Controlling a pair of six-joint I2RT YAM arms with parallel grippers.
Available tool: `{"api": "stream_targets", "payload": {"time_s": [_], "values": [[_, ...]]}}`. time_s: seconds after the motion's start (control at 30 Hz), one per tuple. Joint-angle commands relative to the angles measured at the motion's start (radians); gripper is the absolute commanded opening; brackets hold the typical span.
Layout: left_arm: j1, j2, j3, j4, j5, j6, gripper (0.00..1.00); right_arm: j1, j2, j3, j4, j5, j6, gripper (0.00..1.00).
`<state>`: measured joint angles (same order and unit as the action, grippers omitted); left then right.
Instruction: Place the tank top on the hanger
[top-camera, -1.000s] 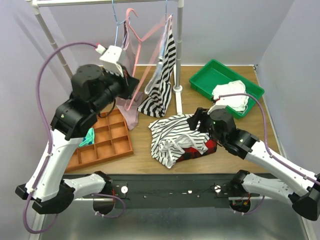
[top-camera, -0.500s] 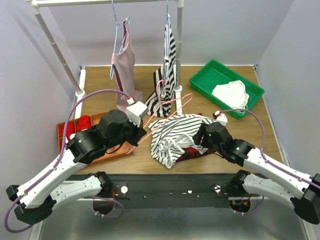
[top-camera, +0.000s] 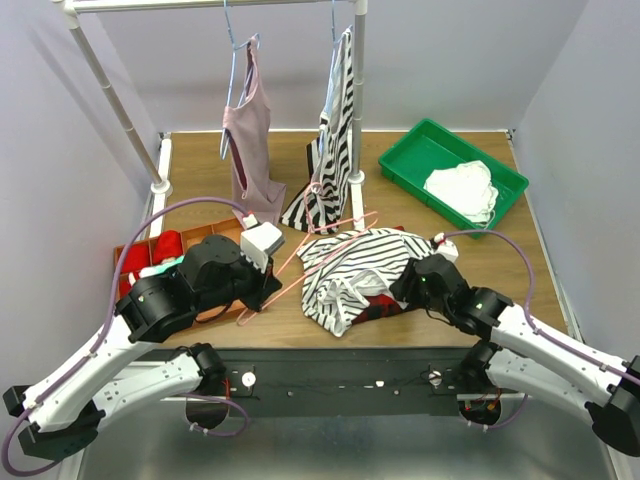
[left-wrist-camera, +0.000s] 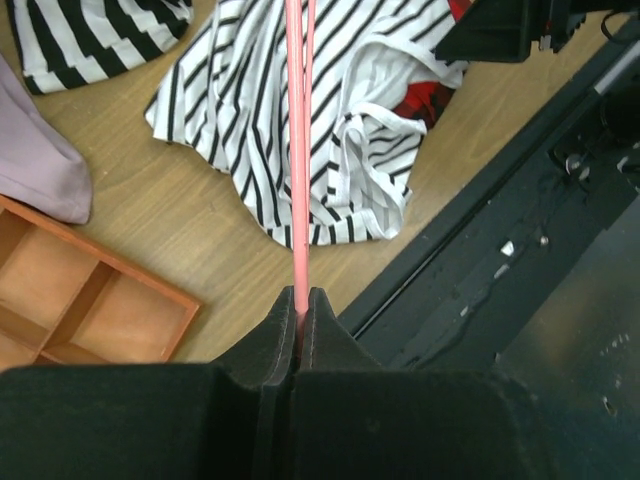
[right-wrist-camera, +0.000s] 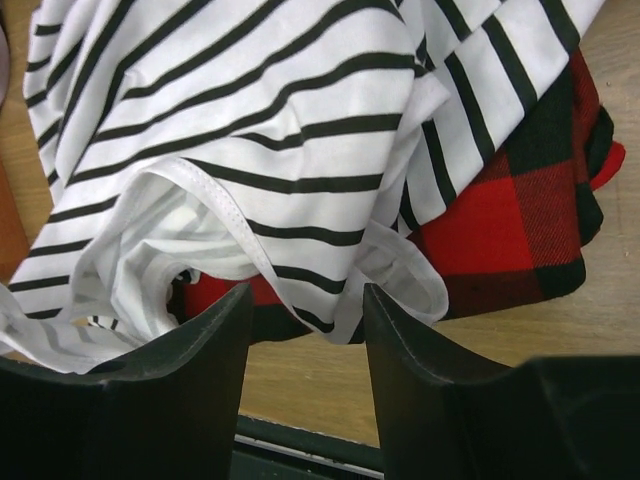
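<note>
L fingers (left-wrist-camera: 275, 345) clenched on hanger (left-wrist-camera: 299, 150) beside tank top (right-wrist-camera: 250, 130); R fingers (right-wrist-camera: 190, 350) released above it. Next: R pinches strap opening, thread hanger.

Bare surface (top-camera: 412, 205) between tank top (top-camera: 360, 265) and green bin (top-camera: 425, 150); leftward blocked by orange tray (left-wrist-camera: 130, 272), rearward by hanging striped top (top-camera: 335, 130).

green tray (top-camera: 424, 150), mauve top (top-camera: 250, 135), plaid cloth (right-wrist-camera: 500, 232)

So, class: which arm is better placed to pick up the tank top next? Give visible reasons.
Right. The right claw is open at the edge of the tank top, while the left claw is shut on the hanger.
</note>
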<state>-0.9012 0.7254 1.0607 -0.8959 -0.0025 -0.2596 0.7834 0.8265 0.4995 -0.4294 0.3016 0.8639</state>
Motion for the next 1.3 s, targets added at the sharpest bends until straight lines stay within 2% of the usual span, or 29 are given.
{"api": "stream_targets", "payload": {"time_s": [0.0,0.13,0.17,0.27,0.3,0.57,1.03,1.27], "values": [[-0.007,-0.024,-0.016,-0.047,0.102,0.034,0.00,-0.001,-0.007,-0.035,-0.037,-0.038,0.034,0.55],[-0.005,-0.029,-0.016,-0.064,0.154,0.065,0.00,-0.001,0.017,-0.019,-0.022,-0.026,0.020,0.36],[-0.007,-0.030,-0.013,-0.064,0.173,0.074,0.00,0.000,0.023,0.008,-0.023,-0.013,0.018,0.24],[-0.007,-0.023,-0.001,-0.075,0.214,0.089,0.00,-0.001,0.062,0.068,-0.063,0.053,0.011,0.04],[-0.007,-0.021,0.004,-0.080,0.222,0.091,0.00,0.000,0.069,0.108,-0.089,0.071,0.004,0.02],[-0.027,-0.006,0.001,-0.089,0.225,0.082,0.00,-0.001,0.088,0.237,-0.158,0.218,-0.039,0.01],[-0.051,0.014,-0.034,-0.083,0.182,0.054,0.00,-0.001,0.097,0.320,-0.189,0.245,-0.063,0.01],[-0.073,0.074,-0.050,0.027,0.196,0.040,0.00,-0.001,0.077,0.352,-0.167,0.196,-0.080,0.01]]}}
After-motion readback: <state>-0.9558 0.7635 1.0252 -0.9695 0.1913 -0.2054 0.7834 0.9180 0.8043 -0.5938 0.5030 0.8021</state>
